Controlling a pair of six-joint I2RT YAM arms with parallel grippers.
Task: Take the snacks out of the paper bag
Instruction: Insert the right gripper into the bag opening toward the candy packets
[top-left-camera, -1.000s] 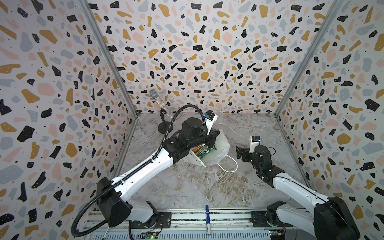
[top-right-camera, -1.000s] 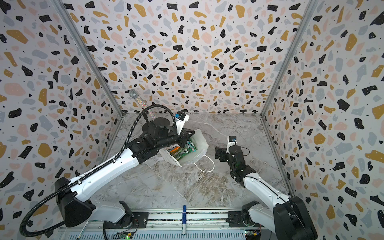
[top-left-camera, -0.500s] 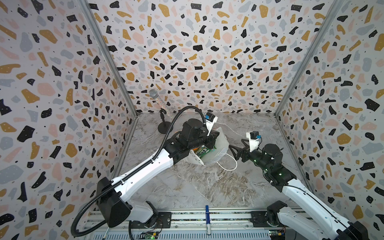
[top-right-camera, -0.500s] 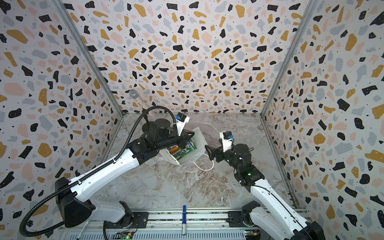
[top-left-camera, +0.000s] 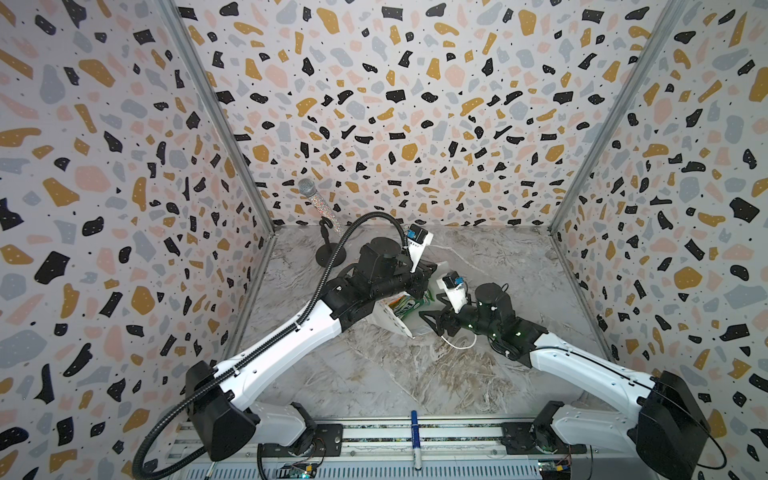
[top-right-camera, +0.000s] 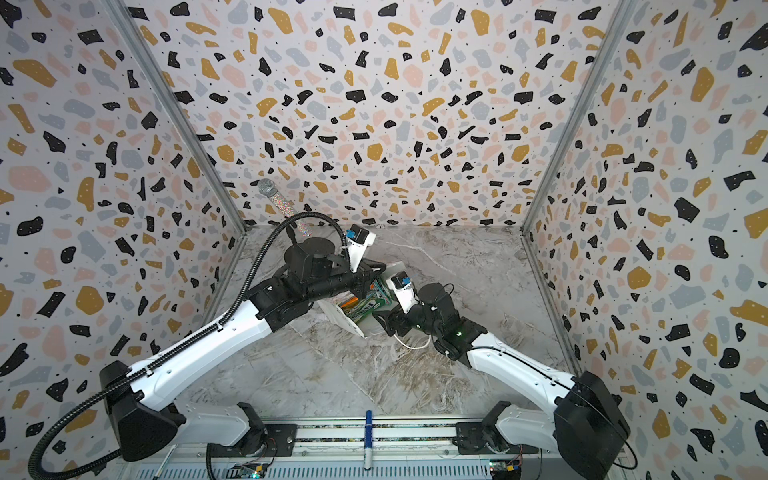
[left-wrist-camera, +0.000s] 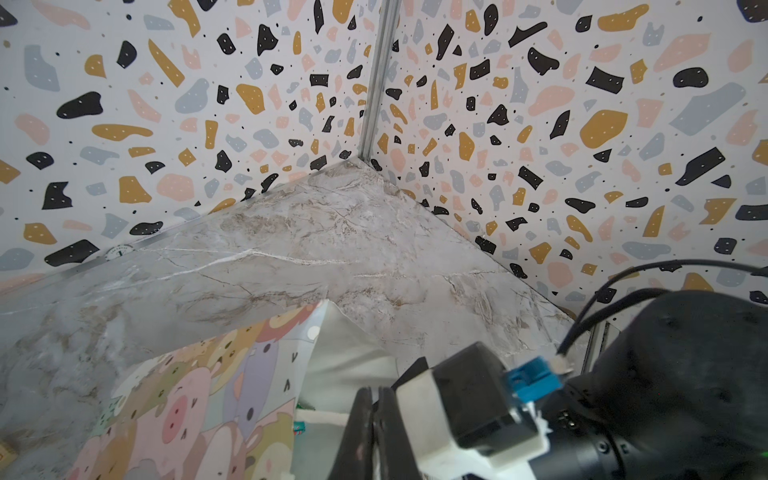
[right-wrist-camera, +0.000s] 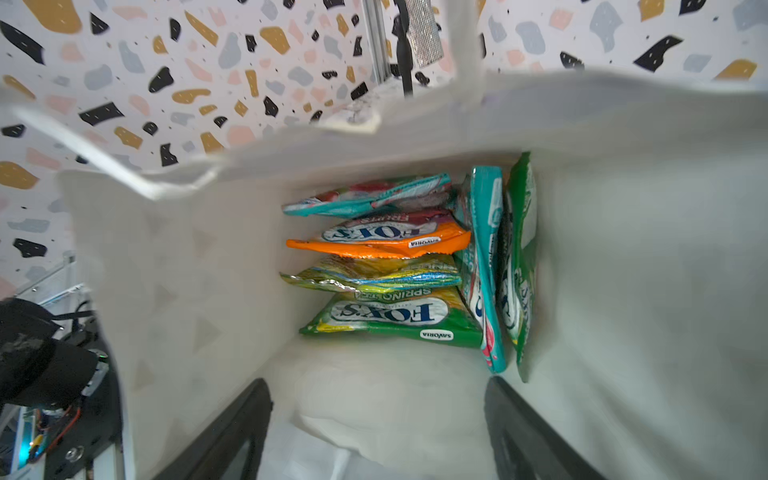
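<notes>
The white paper bag (top-left-camera: 392, 322) (top-right-camera: 347, 320) lies on its side in both top views, mouth toward the right arm. One outer face shows a cartoon animal print (left-wrist-camera: 174, 407). My left gripper (top-left-camera: 430, 274) (top-right-camera: 380, 270) (left-wrist-camera: 376, 392) is shut on the bag's upper rim and holds the mouth up. Inside the mouth, my right gripper (top-left-camera: 434, 320) (top-right-camera: 384, 322) (right-wrist-camera: 378, 415) is open and touches no packet. The snacks (right-wrist-camera: 395, 316) (top-left-camera: 405, 305) sit at the bag's far end. Several lie stacked flat, among them an orange one (right-wrist-camera: 382, 243). Two stand on edge beside them (right-wrist-camera: 486, 266).
A glittery microphone (top-left-camera: 318, 203) on a black round stand is at the back left, close behind the left arm. One white cord handle (top-left-camera: 461, 343) of the bag trails on the marble table under the right wrist. A blue pen (top-left-camera: 415, 440) lies on the front rail. Patterned walls enclose three sides.
The right arm has swung left and forward, and its gripper has gone from beside the bag into its mouth, jaws slightly narrower. The left gripper and the bag have stayed put.
</notes>
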